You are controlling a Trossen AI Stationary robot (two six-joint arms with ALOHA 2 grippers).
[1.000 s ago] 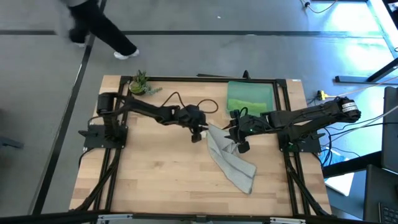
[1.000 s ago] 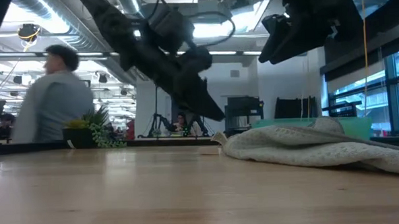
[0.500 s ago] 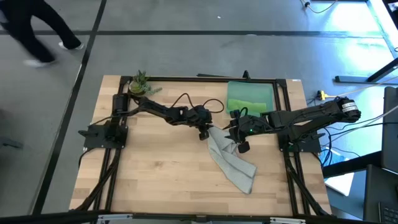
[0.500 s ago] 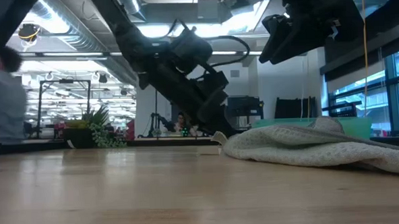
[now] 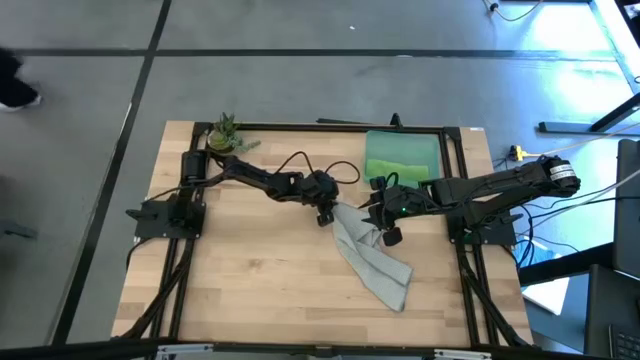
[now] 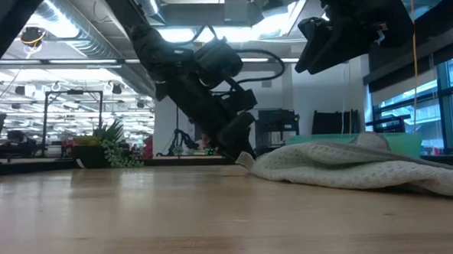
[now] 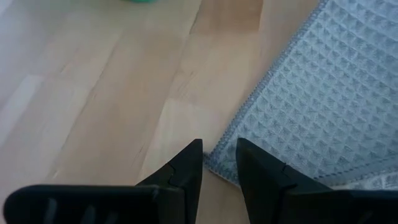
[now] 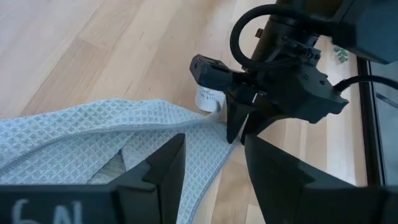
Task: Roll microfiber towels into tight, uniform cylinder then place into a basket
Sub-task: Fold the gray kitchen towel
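Observation:
A light grey waffle-weave towel (image 5: pixel 375 265) lies loosely spread on the wooden table, running from mid-table toward the near right. My left gripper (image 5: pixel 326 214) slants down at the towel's far-left corner (image 7: pixel 217 163), open by a narrow gap, with its fingertips (image 6: pixel 243 151) at the table top. My right gripper (image 5: pixel 370 210) hangs open well above the towel (image 6: pixel 351 167), nothing between its fingers (image 8: pixel 161 168). The teal basket (image 5: pixel 405 138) stands at the far right with a lime green towel (image 5: pixel 400 165) inside. My left gripper slants down from the table's left, and its two fingertips (image 7: pixel 198 149) stand on either side of the grey towel's far-left hemmed corner (image 7: pixel 217 163). Whether they touch the cloth, I cannot tell. The corner lies flat on the table.
A small potted plant (image 5: pixel 225 133) stands at the far left corner. Black frame rails (image 5: pixel 170 290) run along the table's left and right sides. Bare wood lies left of the towel (image 5: pixel 260 270).
My left gripper has come down and moved a little toward the table's right, reaching the table top at the grey towel's corner; its finger gap is unchanged. The towel has not moved. A person beyond the table's far left has walked further left.

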